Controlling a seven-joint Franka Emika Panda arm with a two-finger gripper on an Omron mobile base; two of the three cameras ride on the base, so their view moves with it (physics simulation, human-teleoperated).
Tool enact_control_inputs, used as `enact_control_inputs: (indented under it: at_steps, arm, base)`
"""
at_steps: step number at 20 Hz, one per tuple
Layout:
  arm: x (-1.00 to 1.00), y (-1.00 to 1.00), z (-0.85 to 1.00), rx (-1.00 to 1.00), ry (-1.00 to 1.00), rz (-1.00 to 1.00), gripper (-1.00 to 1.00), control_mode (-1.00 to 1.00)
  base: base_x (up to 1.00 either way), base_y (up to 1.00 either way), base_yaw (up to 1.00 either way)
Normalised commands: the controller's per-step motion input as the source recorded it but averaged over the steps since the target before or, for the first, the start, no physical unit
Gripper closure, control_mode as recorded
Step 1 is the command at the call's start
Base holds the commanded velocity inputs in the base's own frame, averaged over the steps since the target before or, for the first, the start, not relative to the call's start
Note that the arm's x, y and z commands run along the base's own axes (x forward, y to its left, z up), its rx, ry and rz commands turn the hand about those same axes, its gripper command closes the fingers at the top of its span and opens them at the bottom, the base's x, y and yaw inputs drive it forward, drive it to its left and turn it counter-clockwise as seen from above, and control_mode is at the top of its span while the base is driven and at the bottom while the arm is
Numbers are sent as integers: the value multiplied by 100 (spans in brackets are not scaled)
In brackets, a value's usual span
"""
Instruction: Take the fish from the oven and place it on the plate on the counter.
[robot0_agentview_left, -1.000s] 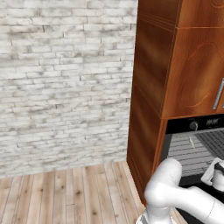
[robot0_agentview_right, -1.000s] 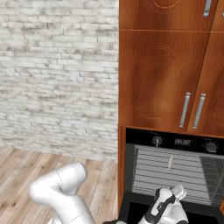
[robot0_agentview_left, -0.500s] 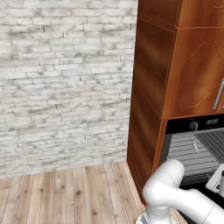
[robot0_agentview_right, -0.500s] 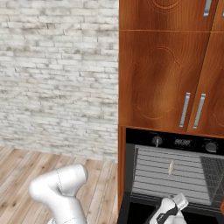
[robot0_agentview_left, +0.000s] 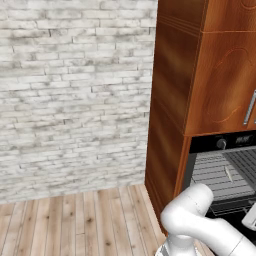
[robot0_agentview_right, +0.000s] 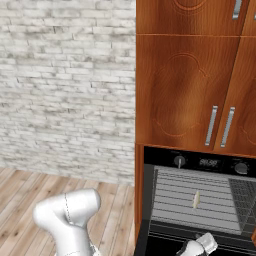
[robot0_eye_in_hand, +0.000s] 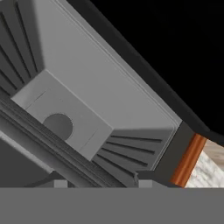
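The fish (robot0_agentview_right: 196, 199) lies on a wire rack (robot0_agentview_right: 175, 200) inside the oven (robot0_agentview_right: 200, 210), about in the middle of the rack's width and a little toward its right side in the right base view; in the left base view it is the small pale shape (robot0_agentview_left: 228, 173) on the same rack, pointing front to back. The oven is open, and its grey inside and the rack bars are in plain sight under the dark control panel (robot0_agentview_right: 210, 162) with its round knob (robot0_agentview_right: 178, 161). The gripper (robot0_agentview_right: 200, 245) is low in front of the oven, below the rack and apart from the fish. Its fingertips (robot0_eye_in_hand: 144, 183) barely rise at the bottom of the hand view, with nothing between them; if they are wide apart or not, I cannot tell. The hand view looks tilted into the grey oven cavity with its side rails. Red-brown cabinets (robot0_agentview_right: 185, 85) stand above the oven, and a white brick wall (robot0_agentview_left: 75, 95) and a wood floor (robot0_agentview_left: 75, 220) are on the left.
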Motion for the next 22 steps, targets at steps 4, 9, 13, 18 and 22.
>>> enact_control_inputs:
  at_steps: [4,9,13,18,22]
  arm:
    - [-80,-21,-28,6,0,0,100,-100]
    - [-79,-22,-28,7,0,0,100,-100]
    - [-77,-20,-17,7,0,0,100,-100]
    - [-78,-2,18,4,-17,0,100,-100]
    - [-71,0,67,0,-14,0,100,-100]
  base:
    - [0,0,0]
    - [0,0,0]
    - [0,0,0]
    - [0,0,0]
    - [0,0,0]
